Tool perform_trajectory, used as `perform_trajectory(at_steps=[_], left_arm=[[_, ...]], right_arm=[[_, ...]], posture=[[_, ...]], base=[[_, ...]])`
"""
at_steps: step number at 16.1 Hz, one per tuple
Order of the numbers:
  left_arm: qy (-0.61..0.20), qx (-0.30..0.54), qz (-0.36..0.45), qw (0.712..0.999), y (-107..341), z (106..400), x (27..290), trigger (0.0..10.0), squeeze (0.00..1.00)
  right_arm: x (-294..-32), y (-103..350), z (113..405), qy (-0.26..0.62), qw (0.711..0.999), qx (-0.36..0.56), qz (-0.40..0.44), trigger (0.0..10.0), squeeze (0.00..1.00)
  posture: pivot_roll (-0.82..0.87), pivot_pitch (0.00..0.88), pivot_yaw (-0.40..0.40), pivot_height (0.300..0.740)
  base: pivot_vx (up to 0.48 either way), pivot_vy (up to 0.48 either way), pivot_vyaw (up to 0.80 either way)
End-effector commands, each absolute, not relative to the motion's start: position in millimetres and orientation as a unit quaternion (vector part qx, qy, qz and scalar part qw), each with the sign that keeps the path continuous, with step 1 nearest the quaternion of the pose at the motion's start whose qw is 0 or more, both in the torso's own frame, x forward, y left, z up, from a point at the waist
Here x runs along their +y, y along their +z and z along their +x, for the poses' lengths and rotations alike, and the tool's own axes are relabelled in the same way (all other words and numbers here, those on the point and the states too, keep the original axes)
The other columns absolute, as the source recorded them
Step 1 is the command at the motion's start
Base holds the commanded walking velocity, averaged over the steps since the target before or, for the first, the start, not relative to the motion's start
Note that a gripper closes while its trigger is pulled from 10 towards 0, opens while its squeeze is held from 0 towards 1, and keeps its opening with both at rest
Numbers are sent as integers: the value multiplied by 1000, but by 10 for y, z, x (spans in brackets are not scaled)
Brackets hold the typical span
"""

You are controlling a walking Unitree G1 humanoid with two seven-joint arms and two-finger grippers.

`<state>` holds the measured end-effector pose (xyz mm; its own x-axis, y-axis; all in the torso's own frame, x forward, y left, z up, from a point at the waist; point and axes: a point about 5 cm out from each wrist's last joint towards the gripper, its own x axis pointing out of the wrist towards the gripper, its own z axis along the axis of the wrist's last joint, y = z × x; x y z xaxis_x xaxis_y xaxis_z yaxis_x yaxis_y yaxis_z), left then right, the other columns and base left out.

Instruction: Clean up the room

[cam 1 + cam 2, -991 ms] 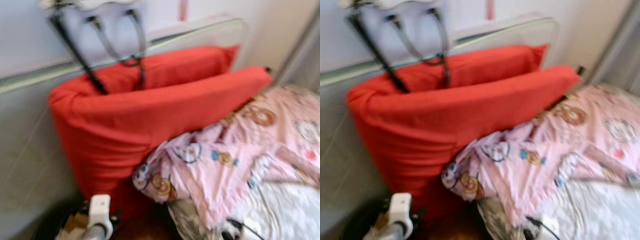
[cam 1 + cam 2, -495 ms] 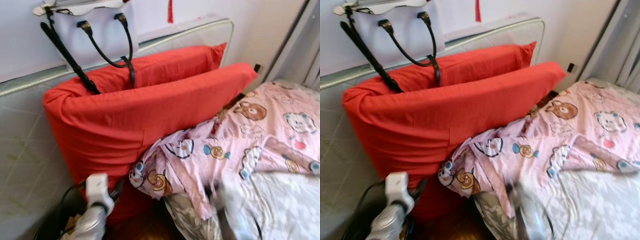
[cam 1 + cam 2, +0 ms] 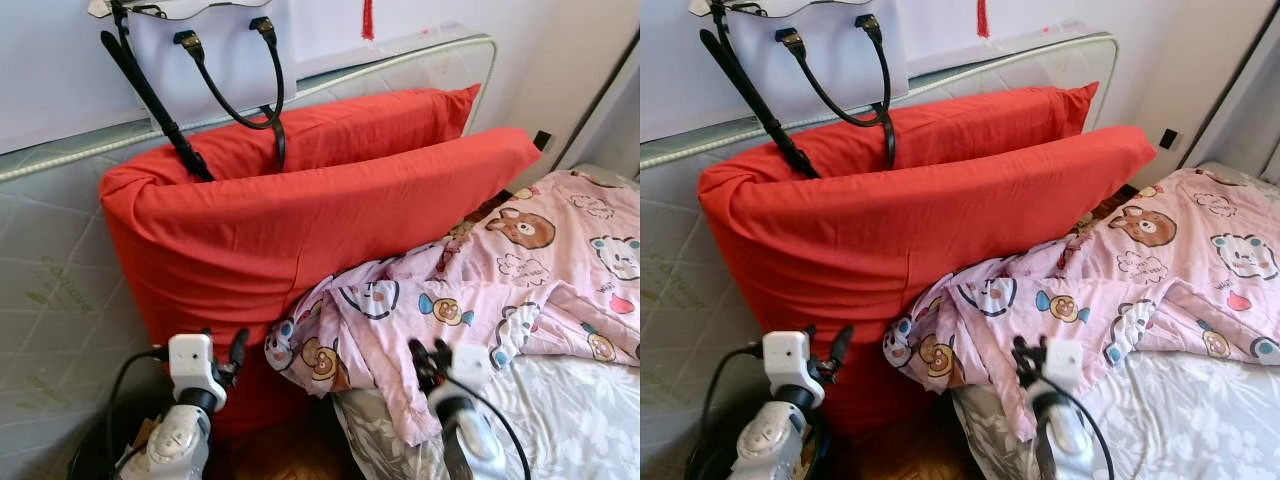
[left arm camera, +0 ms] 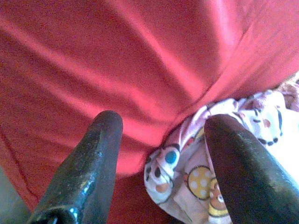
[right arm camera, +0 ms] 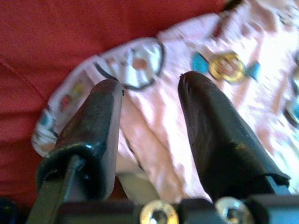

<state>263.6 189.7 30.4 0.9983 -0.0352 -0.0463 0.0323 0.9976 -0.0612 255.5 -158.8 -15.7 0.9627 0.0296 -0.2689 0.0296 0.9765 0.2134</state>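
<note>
The left end effector [image 4: 161,135] is held with its fingers spread apart, gripping nothing; just ahead of it lies a large red cushion [image 3: 310,225], with the crumpled corner of a pink cartoon-print blanket [image 3: 450,310] beyond its far finger. The right end effector [image 5: 149,100] is likewise spread wide and empty, poised just above the blanket's bunched edge. The blanket is draped over the bed [image 3: 575,420], its corner resting against the cushion. A white handbag [image 3: 215,50] is hung above.

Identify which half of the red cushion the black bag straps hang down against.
The rear half of the folded red cushion, standing against the mattress; the black straps drop behind the front half.
</note>
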Motion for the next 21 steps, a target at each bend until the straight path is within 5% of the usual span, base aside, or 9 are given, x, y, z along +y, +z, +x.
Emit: perform_trajectory(at_steps=[1, 21], left_arm=[[-17, 32, -25, 999, 295, 2634, 1895, 10000, 0], [-16, 44, -32, 998, 336, 2644, 1852, 10000, 0]], right_arm=[[-1627, -176, 2530, -10, 985, 143, 99, 10000, 0], [-1420, -170, 2582, 45, 979, 167, 108, 10000, 0]], posture=[[20, 0, -59, 740], [26, 17, -77, 666]], base=[[0, 0, 0], [0, 0, 0]])
